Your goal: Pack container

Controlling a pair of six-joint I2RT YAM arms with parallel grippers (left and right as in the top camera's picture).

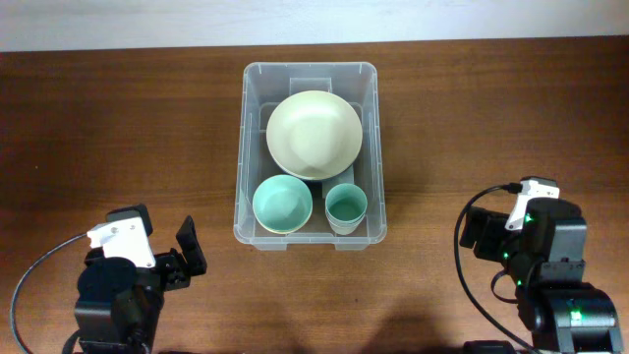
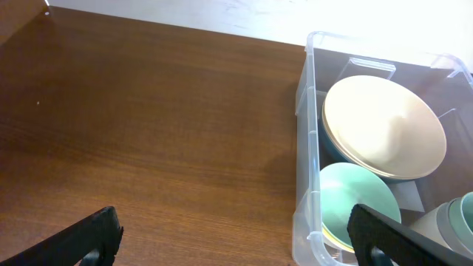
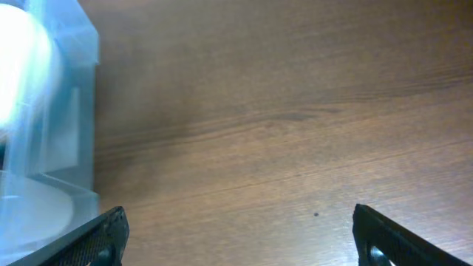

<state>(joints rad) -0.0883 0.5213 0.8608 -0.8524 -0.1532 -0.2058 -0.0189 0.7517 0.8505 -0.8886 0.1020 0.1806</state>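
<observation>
The clear plastic container [image 1: 246, 138] stands at the table's middle. Inside it lie a large cream bowl [image 1: 314, 134] at the back, a small teal bowl [image 1: 282, 204] at the front left and a teal cup [image 1: 346, 207] at the front right. My left gripper [image 1: 187, 251] is open and empty at the front left, apart from the container. My right gripper [image 1: 479, 228] is open and empty at the front right. The left wrist view shows the container [image 2: 304, 118], the cream bowl [image 2: 384, 125] and the teal bowl [image 2: 355, 203]. The right wrist view shows the container's corner [image 3: 74, 111].
The brown wooden table [image 1: 118, 128] runs to a pale wall at the back. Black cables trail from both grippers near the front edge.
</observation>
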